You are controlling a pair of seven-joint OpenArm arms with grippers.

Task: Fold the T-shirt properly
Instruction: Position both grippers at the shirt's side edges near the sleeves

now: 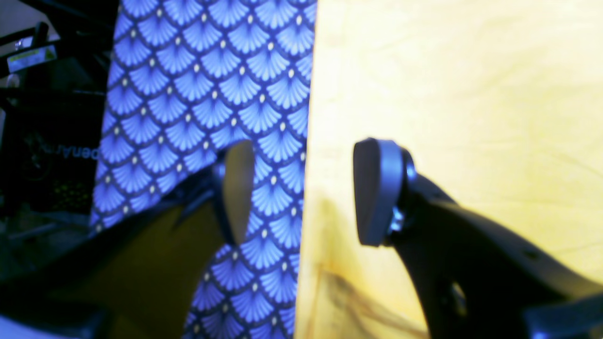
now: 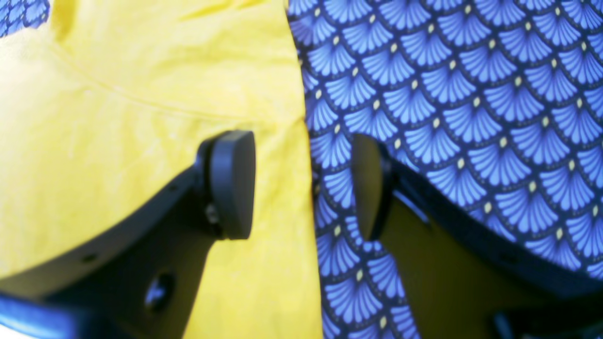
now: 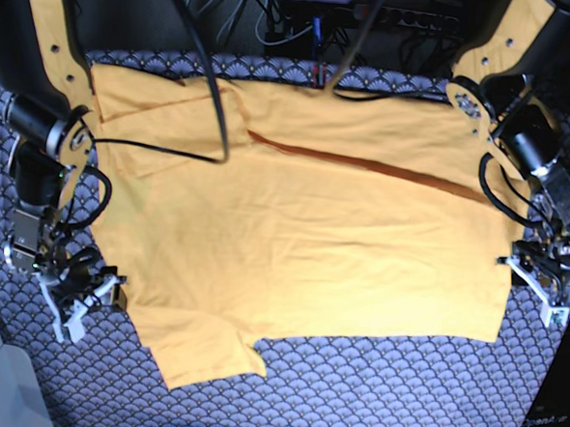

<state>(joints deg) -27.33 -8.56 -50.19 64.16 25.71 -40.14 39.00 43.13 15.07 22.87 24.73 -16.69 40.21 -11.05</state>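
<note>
The left pincer (image 1: pixel 301 190) stands with its jaws apart, straddling the hem edge of the plain yellow-orange cotton T-shirt (image 3: pixel 302 244), one pad over fabric, the other over the blue-grey scallop-patterned cloth (image 3: pixel 380 394) covering the worktop. The right pincer (image 2: pixel 304 183) is likewise spread, empty, astride the shirt's edge just below the sleeve seam. The shirt lies flat between both arms, its long axis running from one pincer to the other, so each arm has its own edge directly beneath it.
</note>
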